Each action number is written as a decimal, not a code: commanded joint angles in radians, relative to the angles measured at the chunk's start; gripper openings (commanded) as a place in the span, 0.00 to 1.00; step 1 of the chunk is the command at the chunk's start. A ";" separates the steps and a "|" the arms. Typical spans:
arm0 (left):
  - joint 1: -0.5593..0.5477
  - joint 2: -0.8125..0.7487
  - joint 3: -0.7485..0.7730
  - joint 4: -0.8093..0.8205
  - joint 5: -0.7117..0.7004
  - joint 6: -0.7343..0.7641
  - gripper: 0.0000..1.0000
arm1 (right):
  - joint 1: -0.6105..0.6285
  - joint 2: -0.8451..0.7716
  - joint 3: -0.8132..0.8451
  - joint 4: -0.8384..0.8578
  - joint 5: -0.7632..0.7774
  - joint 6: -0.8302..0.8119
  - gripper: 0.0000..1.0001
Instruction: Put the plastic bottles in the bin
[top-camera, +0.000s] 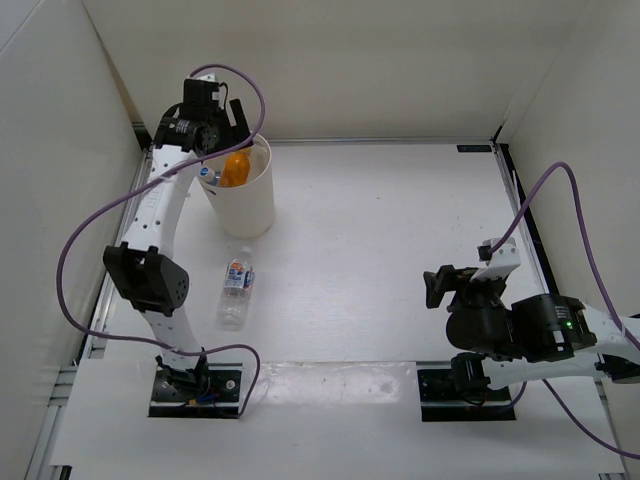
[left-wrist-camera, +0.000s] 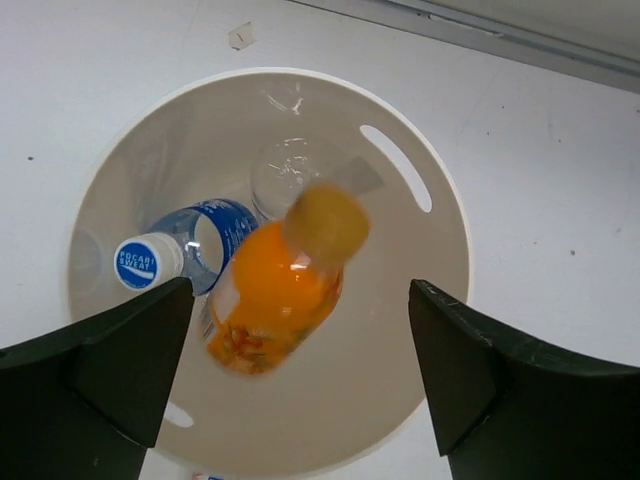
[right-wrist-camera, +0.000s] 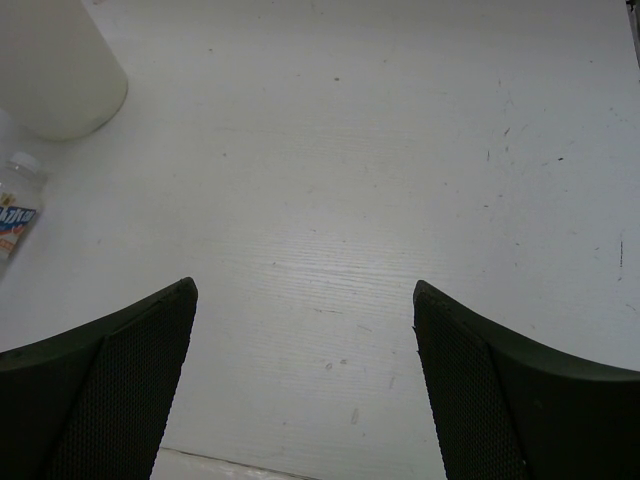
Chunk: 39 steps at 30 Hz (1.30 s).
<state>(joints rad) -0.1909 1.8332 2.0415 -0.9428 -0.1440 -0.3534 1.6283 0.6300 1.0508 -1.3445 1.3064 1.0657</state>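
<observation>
Top view: the left gripper (top-camera: 236, 118) hangs over the bin (top-camera: 248, 212) at the table's (top-camera: 380, 220) 11 o'clock, orange bottle (top-camera: 234, 169) inside. A white-blue-red-labelled bottle (top-camera: 236, 290) lies at the bin's 6 o'clock.

Left wrist: its fingers are spread wide and the orange bottle is blurred. A clear bottle (left-wrist-camera: 288, 170) is half hidden — the blue-labelled bottle (left-wrist-camera: 210, 235) has a cap reading POCARI SWEAT.

Right wrist: the right gripper (right-wrist-camera: 305, 310) is spread and empty over scuffed white table — the lying bottle is cut off at 9 o'clock.

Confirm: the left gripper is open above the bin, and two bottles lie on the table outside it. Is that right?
Not quite: only one bottle lies on the table outside the bin, as the top external view shows. The left gripper is open above it.
</observation>
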 joint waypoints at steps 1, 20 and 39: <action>0.008 -0.110 0.039 -0.022 -0.072 0.005 1.00 | -0.001 -0.003 0.003 -0.070 0.024 0.004 0.90; 0.024 -1.266 -1.139 0.360 -0.128 -0.088 1.00 | -0.002 0.002 -0.017 -0.035 0.033 -0.013 0.90; -0.209 -0.819 -1.325 0.354 -0.068 -0.013 1.00 | -0.018 0.031 -0.020 -0.021 0.039 -0.030 0.90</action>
<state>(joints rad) -0.3969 1.0222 0.6949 -0.6025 -0.1963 -0.3771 1.6165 0.6510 1.0313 -1.3445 1.3102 1.0386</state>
